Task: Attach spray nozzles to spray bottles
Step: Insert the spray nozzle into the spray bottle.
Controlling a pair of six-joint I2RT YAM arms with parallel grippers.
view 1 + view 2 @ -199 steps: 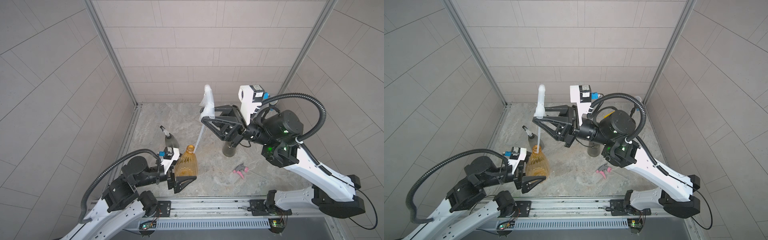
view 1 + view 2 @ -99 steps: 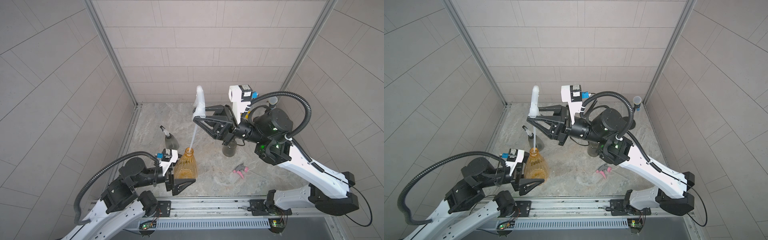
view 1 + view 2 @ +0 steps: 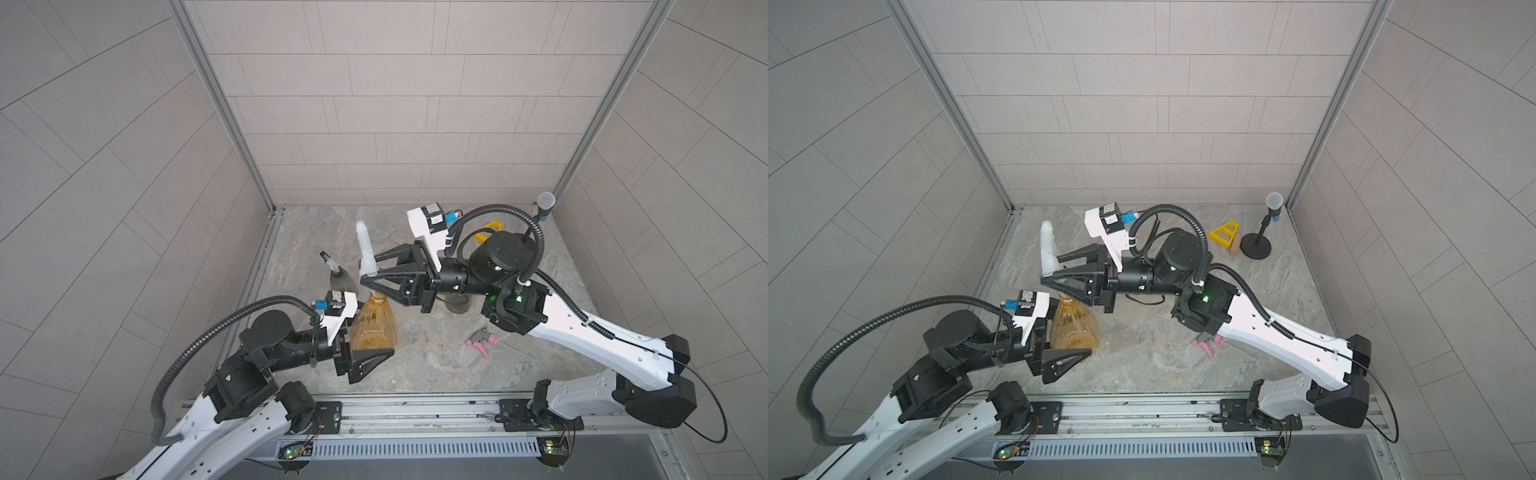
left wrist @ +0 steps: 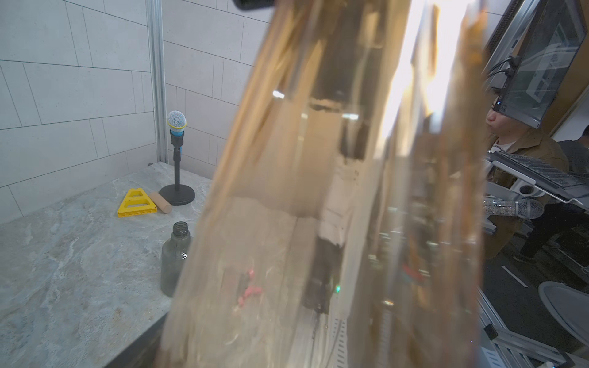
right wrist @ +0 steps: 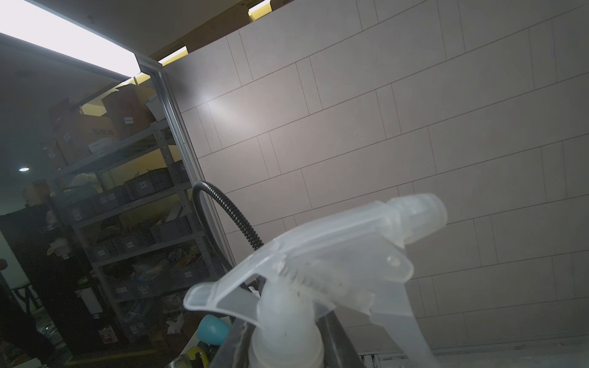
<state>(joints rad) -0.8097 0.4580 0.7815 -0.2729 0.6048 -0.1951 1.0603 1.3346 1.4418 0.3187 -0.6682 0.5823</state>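
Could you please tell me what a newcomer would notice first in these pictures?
Near the front left of the table, the left claw grips an amber bottle. Just above its neck, the right claw holds a whitish spray nozzle. A pink-and-grey nozzle lies loose on the table, nearer the right arm.

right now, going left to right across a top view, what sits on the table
grey bottle with a nozzle on it → amber bottle → grey-and-pink nozzle → microphone on its stand
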